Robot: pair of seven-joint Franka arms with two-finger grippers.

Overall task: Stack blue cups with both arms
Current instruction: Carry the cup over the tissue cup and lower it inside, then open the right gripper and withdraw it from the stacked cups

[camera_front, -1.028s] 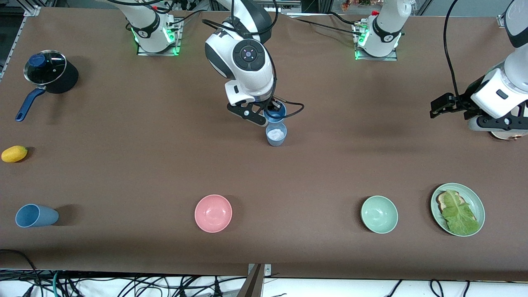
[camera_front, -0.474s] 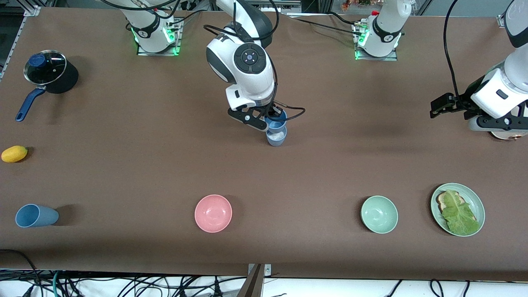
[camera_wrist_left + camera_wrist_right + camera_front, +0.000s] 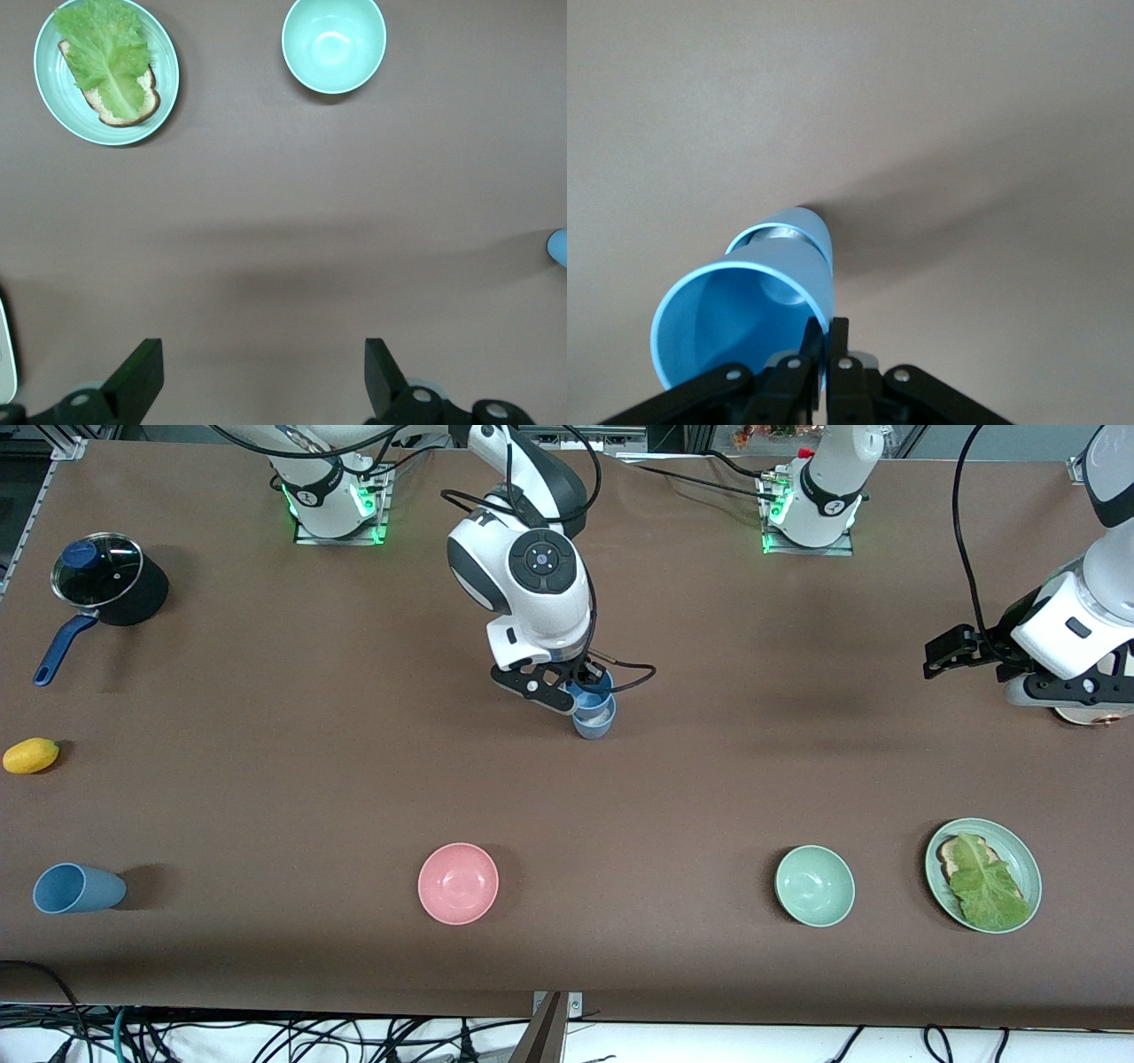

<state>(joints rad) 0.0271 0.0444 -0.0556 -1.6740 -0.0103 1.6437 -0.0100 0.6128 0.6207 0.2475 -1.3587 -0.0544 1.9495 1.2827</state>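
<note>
We hold the light blue cup (image 3: 744, 305) by its rim, the right end effector (image 3: 578, 693) pinching the wall so the tapered base can enter the grey-blue cup (image 3: 594, 723) standing mid-table (image 3: 709, 779). Our left end effector (image 3: 264, 376) waits spread over bare table at its own end, near the green bowl (image 3: 334, 44), keeping clear of the stacking.

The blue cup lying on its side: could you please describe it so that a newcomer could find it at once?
Start at the black pot at the right arm's end of the table, then pass the yellow fruit toward the front camera. The blue cup lies there, the only one tipped over and alone.
</note>
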